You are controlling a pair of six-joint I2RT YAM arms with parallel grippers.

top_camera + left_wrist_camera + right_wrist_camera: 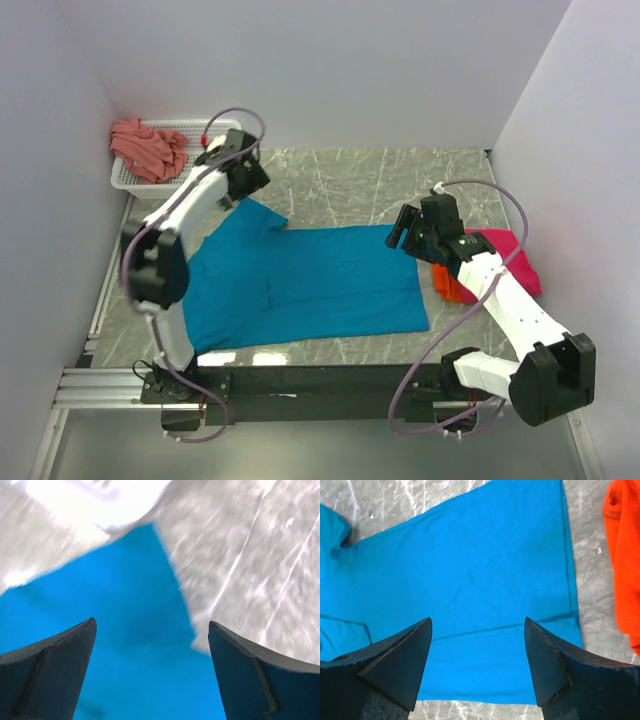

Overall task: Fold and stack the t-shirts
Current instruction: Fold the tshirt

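Teal t-shirt lies flat mid-tabletop, closer to the near edge. Left gripper is released, above the far-left sleeve edge. Right gripper is released, above the hem at the shirt's right end. Risks: left pinch lands half on bare marble and slips off the sleeve; uneven lift skews the fold; right arm drags orange t-shirt and magenta t-shirt lying by the right edge.

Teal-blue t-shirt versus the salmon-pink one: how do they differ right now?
The teal-blue t-shirt lies spread flat on the table; the salmon-pink t-shirt sits crumpled in the white basket. The teal-blue one lies mid-table under the open left gripper and right gripper; the salmon-pink one is in the far left corner, with neither gripper over it. Shared: plain-coloured cloth, neither gripped.
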